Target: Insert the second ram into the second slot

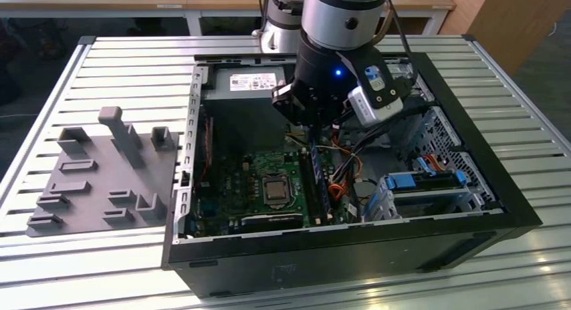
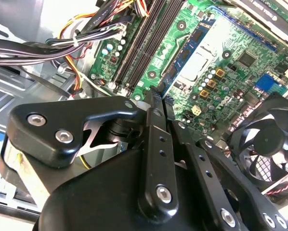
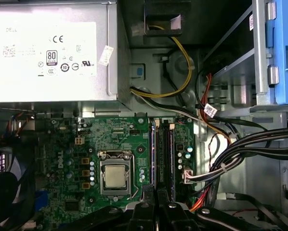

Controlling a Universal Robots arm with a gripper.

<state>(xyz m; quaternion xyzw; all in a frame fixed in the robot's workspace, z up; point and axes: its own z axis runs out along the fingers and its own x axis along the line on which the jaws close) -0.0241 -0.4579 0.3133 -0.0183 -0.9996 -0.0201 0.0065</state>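
Observation:
My gripper (image 1: 304,137) hangs inside the open computer case (image 1: 499,210), over the motherboard (image 3: 110,130). Its fingertips (image 2: 155,96) are shut on the second ram (image 2: 186,50), a thin dark blue stick held on edge. The stick reaches forward from the fingertips, above the board and parallel to the row of long black memory slots (image 2: 137,45). In the first wrist view the second ram (image 3: 152,154) appears as a narrow blue line along the processor-side edge of the slots (image 3: 166,154). I cannot tell which slot is the second slot.
The processor socket (image 3: 115,175) lies beside the slots. Bundled cables (image 3: 240,154) run on their other side, below the blue drive bracket (image 3: 283,48). The power supply (image 3: 52,48) fills the far end. A fan (image 2: 269,144) sits at the board's edge. A grey holder plate (image 1: 98,176) lies outside the case.

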